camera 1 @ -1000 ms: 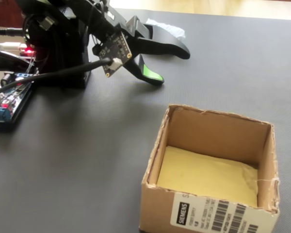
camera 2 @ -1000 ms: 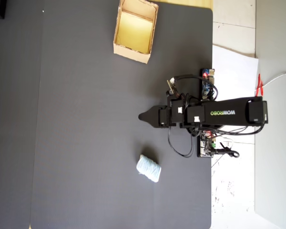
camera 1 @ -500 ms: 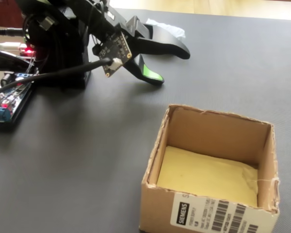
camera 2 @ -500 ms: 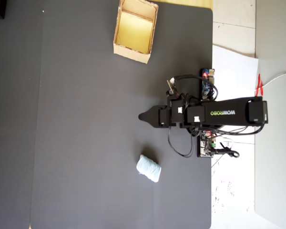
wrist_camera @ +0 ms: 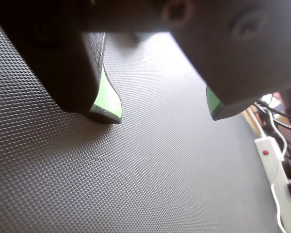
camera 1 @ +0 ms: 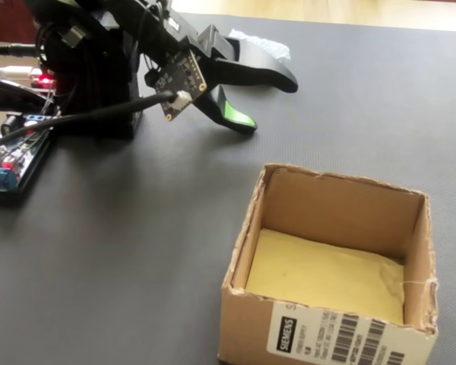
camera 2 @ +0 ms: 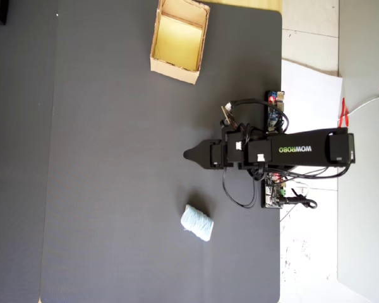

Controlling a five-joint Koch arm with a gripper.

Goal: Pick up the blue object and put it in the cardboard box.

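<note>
The blue object, a small pale-blue ribbed roll, lies on the dark mat below and slightly right of my gripper's tip in the overhead view. In the fixed view only its top edge peeks out behind the jaws. The cardboard box stands open-topped near the mat's upper edge, its yellowish floor bare; in the fixed view it is in the near right foreground. My gripper is open, green pads wide apart with only mat between them. It hovers low over the mat, apart from both things.
A white power strip with cables lies off the mat's right edge in the wrist view. Circuit boards with red lights sit by the arm's base. White sheets lie beyond the mat's right edge.
</note>
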